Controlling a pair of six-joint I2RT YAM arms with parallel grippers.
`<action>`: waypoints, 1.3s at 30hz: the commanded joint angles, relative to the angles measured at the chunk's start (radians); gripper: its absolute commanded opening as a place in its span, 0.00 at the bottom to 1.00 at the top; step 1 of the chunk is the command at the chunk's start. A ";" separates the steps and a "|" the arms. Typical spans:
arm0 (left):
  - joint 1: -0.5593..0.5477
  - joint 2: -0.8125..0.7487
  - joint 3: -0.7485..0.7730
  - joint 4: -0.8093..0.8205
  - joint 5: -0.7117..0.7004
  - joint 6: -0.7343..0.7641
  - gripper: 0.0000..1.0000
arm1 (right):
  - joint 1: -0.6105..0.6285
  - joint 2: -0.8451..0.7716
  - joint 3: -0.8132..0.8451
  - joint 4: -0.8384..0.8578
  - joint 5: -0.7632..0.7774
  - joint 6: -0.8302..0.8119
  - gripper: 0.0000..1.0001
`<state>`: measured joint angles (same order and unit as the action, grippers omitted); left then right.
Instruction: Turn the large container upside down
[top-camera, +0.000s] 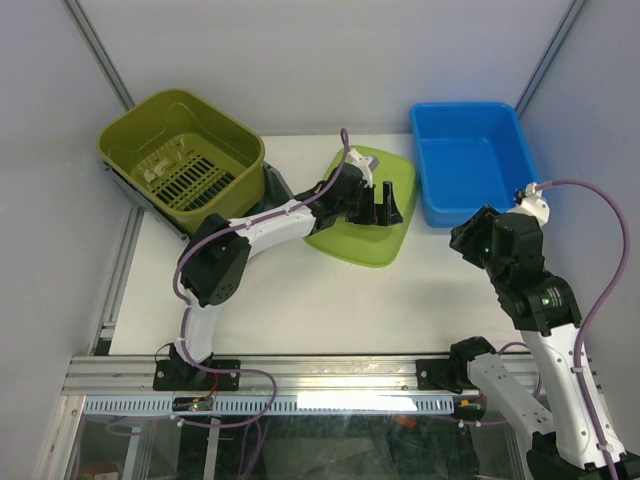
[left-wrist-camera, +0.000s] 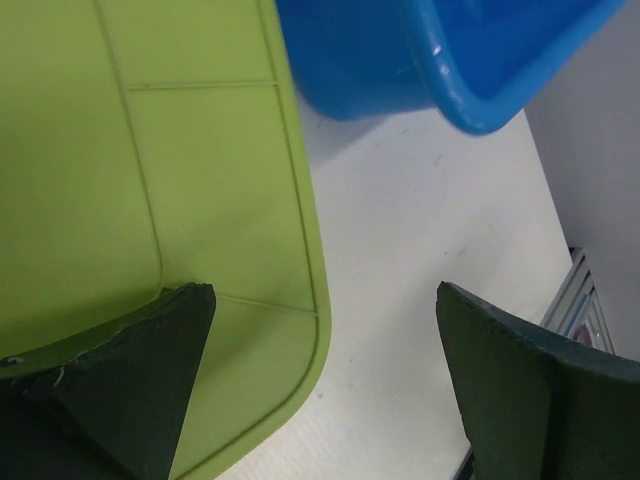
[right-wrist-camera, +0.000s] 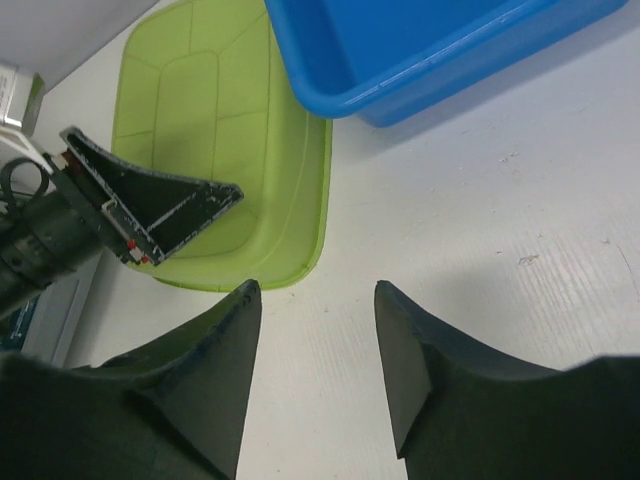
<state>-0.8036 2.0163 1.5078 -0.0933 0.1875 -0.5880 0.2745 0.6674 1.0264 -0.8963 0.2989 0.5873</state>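
An olive green slotted basket stands open side up at the back left, leaning on a dark grey piece. A light green shallow tub lies at the table's middle; it also shows in the left wrist view and the right wrist view. My left gripper is open and empty, low over the tub's right edge, both fingers over the tub. My right gripper is open and empty above bare table, right of the tub.
A blue bin stands open side up at the back right, close to the tub. Grey walls and slanted frame posts enclose the back and sides. A metal rail runs along the near edge.
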 joint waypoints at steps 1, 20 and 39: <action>0.006 0.119 0.161 0.075 0.083 -0.006 0.99 | -0.003 0.061 0.052 0.053 0.010 -0.060 0.55; -0.141 -0.367 -0.287 -0.054 0.015 0.113 0.99 | -0.164 0.773 0.344 0.281 -0.233 -0.324 0.61; -0.103 -0.084 -0.198 0.086 0.118 0.076 0.99 | -0.177 1.276 0.686 0.257 -0.311 -0.399 0.43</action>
<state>-0.9428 1.9263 1.2678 -0.1143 0.2462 -0.5083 0.1032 1.9347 1.6352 -0.6521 0.0513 0.2134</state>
